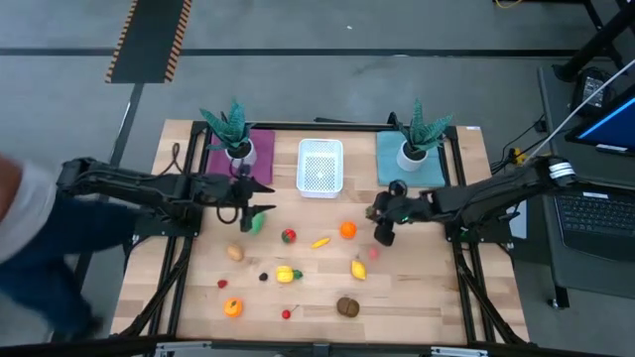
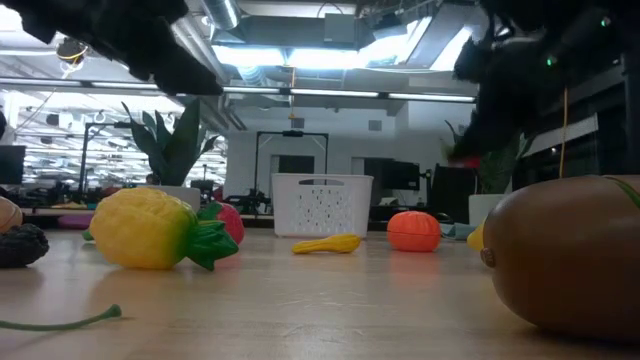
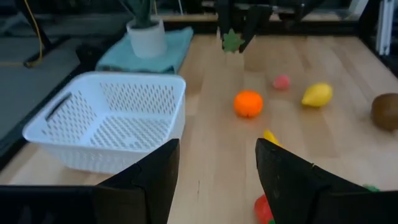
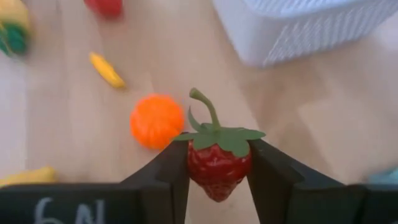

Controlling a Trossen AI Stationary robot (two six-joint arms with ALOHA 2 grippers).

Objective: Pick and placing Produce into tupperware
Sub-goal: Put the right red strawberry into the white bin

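Right hand [image 4: 217, 168] is clamped on a small red toy strawberry [image 4: 218, 163] with a green leafy cap and curled stem, one dark finger pressed against each side of it. In the high view this hand [image 1: 383, 230] hangs above the wooden bench [image 1: 417, 297], right of the middle, with a round orange toy fruit [image 1: 347, 230] just to its left and a pale pink piece [image 1: 373, 252] just on its near side.

Left hand [image 1: 248, 213] hangs over the left half of the bench with its fingers apart and a green piece [image 1: 257, 222] right at their tips; whether the fingers are gripping it I cannot tell. The left wrist view shows the two dark fingers [image 3: 155, 180] spread with bare wood between them.

A small white rectangular perforated plastic tub [image 1: 319, 166] sits at the far middle of the bench, between a purple square mat [image 1: 260, 151] on the left and a teal square mat [image 1: 429, 159] on the right, each carrying a spiky teal plant in a white pot [image 1: 236, 134]. Nothing shows inside the tub.

Loose produce lies across the near half: a red piece [image 1: 289, 236], a yellow banana [image 1: 320, 241], a yellow lemon [image 1: 358, 269], a yellow fruit with green leaves [image 1: 286, 274], a tan potato [image 1: 234, 253], a brown kiwi [image 1: 347, 306], a second orange [image 1: 232, 307], and small red cherries [image 1: 289, 313].

A person [image 1: 25, 238] stands at the bench's left edge.
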